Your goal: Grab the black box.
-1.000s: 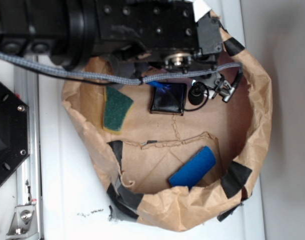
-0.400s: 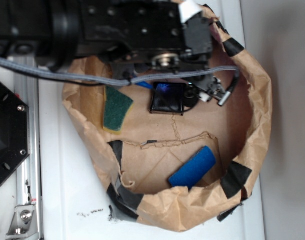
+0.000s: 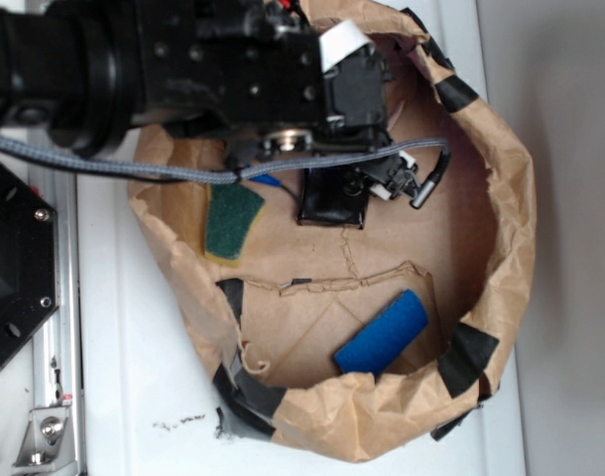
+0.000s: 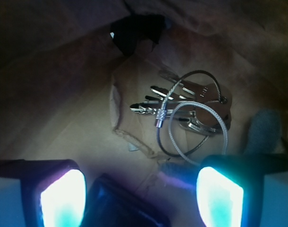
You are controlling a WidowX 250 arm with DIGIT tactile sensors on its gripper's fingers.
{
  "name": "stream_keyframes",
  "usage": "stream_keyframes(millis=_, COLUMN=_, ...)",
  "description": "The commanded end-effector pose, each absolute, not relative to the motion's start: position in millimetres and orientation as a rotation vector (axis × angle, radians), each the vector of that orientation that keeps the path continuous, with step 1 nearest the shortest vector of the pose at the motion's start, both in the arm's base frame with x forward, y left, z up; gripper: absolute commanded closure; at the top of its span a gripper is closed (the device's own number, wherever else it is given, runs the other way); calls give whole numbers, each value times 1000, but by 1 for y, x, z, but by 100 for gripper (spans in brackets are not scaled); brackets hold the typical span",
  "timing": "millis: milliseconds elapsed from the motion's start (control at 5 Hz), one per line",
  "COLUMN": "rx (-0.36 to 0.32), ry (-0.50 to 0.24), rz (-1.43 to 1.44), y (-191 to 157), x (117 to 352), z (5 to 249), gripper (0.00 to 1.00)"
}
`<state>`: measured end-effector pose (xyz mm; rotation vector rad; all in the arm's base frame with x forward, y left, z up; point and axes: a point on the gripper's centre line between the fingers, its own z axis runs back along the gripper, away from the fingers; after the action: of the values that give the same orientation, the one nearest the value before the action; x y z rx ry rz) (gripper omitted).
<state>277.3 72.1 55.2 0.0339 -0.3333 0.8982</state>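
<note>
Two end effector (image 4: 139, 194) fingers spread wide, black box (image 4: 120, 205) edge between them

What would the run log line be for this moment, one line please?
phase: approach | target: black box, on bag floor, not gripped | end effector: open, above box edge | nearby: keys, green sponge

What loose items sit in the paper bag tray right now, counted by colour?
Black: 1, the black box
Green: 1, the sponge
Blue: 1, the block
Silver: 1, the key bunch on a wire ring
Total: 4
</note>
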Motion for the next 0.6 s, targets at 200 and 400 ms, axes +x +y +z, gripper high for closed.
stream_keyframes(millis=200, rx=28, ry=-372, rz=890, y=73, x=276, z=55, gripper=0)
stream_keyframes(millis=400, rx=30, ry=-372, rz=878, y=73, x=274, z=53, gripper=0)
